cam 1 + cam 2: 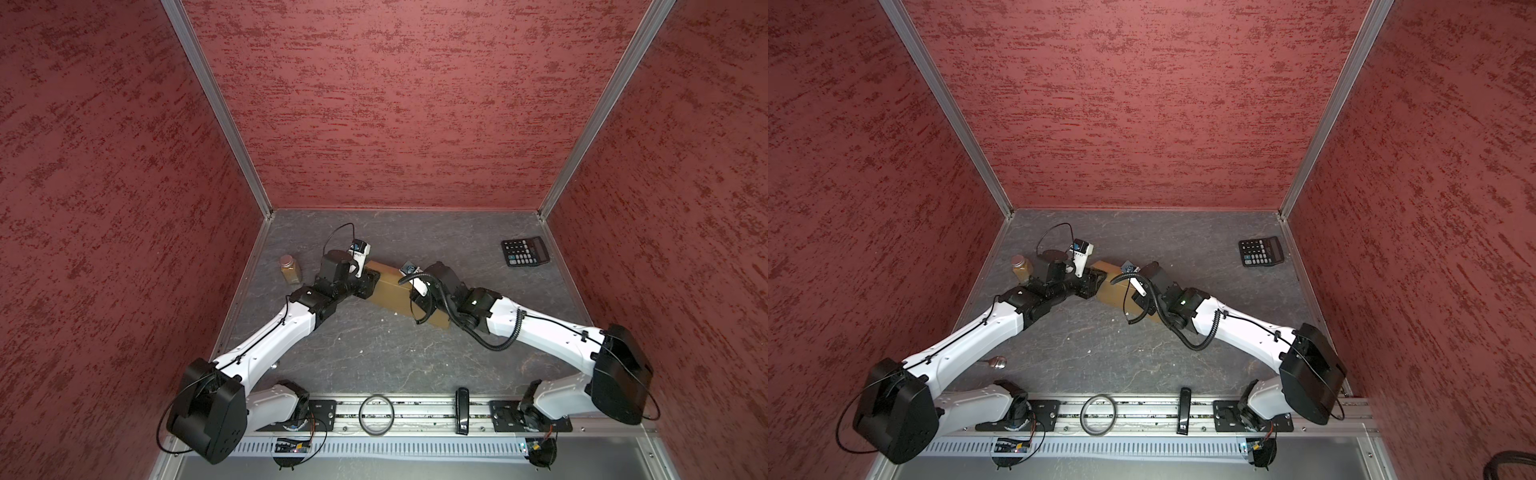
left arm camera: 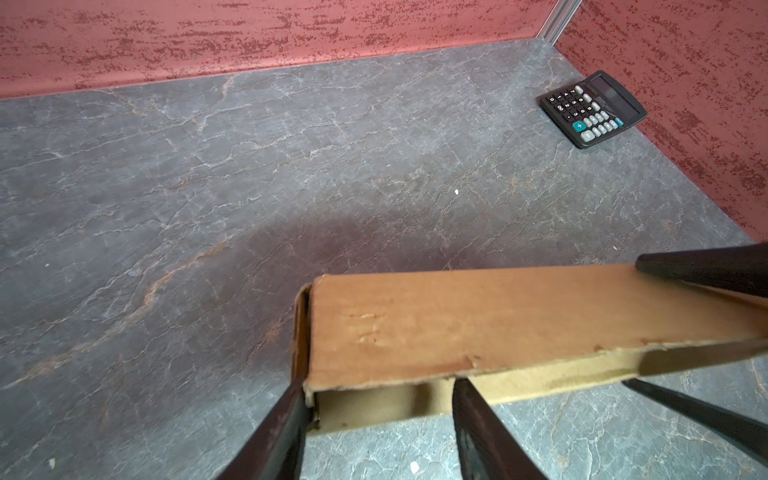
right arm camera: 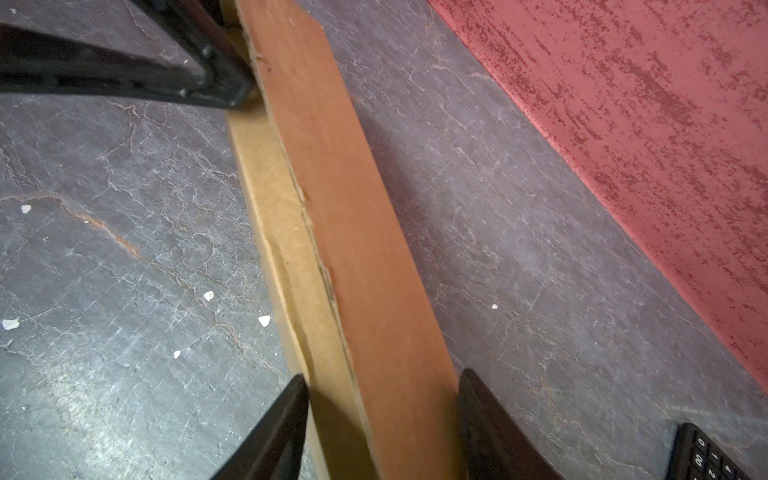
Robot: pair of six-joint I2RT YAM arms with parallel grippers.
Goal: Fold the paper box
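The paper box [image 1: 395, 295] lies mid-counter [image 1: 374, 353]. The right hand [image 3: 385, 376] clamps across it. The left hand [image 2: 380, 384] straddles its end corner, grip unclear. The calculator [image 2: 594, 109] near the far right corner shows digit keys and a "+".

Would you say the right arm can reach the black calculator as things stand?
Probably, once it lets go: the right gripper straddles the brown cardboard box, yet nothing blocks the black calculator.

Paper box [image 2: 478, 320] of matt brown cardboard with frayed, fibrous cut edges, desk [image 2: 208, 187] a smooth grey stone-look surface with pale veins and a faint sheen, calculator [image 2: 594, 109] seemingly matt black plastic, walls [image 1: 374, 104] rough mottled red, corner posts [image 1: 216, 104] pale brushed metal
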